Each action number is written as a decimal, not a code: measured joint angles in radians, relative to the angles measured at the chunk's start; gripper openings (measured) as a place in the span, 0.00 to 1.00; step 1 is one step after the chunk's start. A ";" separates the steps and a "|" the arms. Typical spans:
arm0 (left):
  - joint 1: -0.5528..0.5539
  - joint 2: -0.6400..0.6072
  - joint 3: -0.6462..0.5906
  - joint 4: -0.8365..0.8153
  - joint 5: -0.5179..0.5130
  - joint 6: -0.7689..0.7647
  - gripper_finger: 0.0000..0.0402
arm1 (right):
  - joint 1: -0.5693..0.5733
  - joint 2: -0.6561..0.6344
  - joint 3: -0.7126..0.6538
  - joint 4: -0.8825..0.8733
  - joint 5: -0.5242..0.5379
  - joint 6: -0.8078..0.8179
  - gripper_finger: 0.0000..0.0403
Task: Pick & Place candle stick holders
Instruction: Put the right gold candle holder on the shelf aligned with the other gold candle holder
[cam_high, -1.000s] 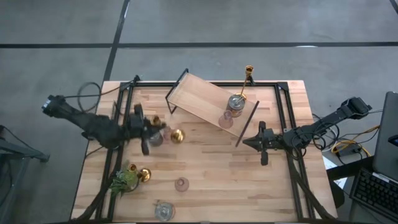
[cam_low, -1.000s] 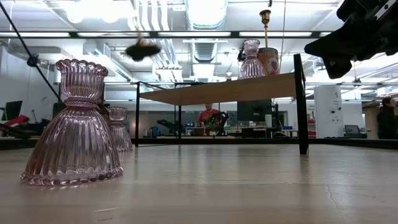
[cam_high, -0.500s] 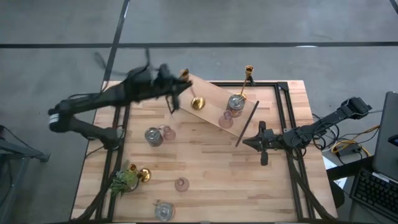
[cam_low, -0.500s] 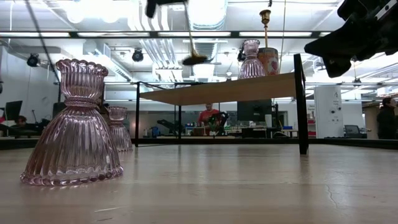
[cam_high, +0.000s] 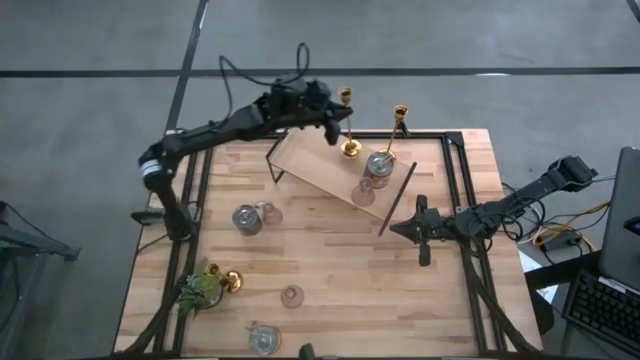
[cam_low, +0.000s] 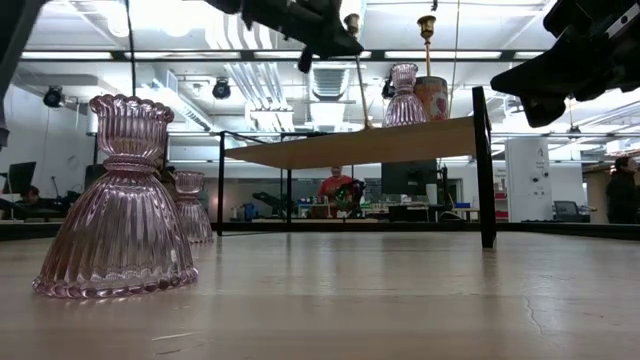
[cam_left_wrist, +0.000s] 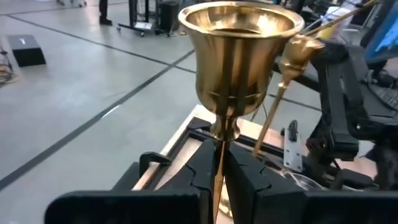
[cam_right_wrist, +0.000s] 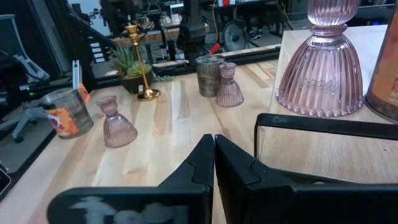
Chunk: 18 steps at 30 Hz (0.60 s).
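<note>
Change: left arm is swinging from the table's left side up to the far end of the raised wooden shelf (cam_high: 330, 160), carrying a gold candlestick (cam_high: 348, 120).
Left gripper (cam_high: 335, 125): clamping the candlestick's thin stem; left wrist view is showing the fingers (cam_left_wrist: 245, 180) pinching the stem under the gold cup (cam_left_wrist: 237, 56).
Candlestick position: hanging upright over the shelf's far edge, base looking close to or just touching the board; contact is not clear from above.
Neighbours: second gold candlestick (cam_high: 399, 118) is standing just beside it at the shelf's far corner; a silver holder (cam_high: 379, 165) and a pink cup (cam_high: 364, 190) are already sitting on the shelf.
Right gripper (cam_high: 420, 232): waiting closed and empty near the shelf's right end.
Still on table: silver holder (cam_high: 247, 219) with pink cup (cam_high: 268, 212) beside it, gold one (cam_high: 229, 280) by the plant (cam_high: 200, 290), pink cup (cam_high: 292, 296), silver holder (cam_high: 263, 340) at the near edge.
Meaning: transfer is nearly over; by my read the next step is settling the base flat and releasing. That would be making four of nine on the shelf.
Risk: tall, narrow piece; tipping into its gold neighbour on release looks possible.
</note>
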 joint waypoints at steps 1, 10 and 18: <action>0.001 0.016 0.013 0.001 -0.001 0.000 0.06 | 0.000 0.000 -0.001 0.000 0.000 0.000 0.02; 0.002 0.103 0.068 0.002 -0.005 0.016 0.06 | -0.001 0.000 -0.011 0.001 0.000 -0.003 0.02; -0.001 0.104 0.062 -0.011 0.008 0.063 0.06 | 0.000 0.000 -0.011 0.003 0.001 -0.001 0.02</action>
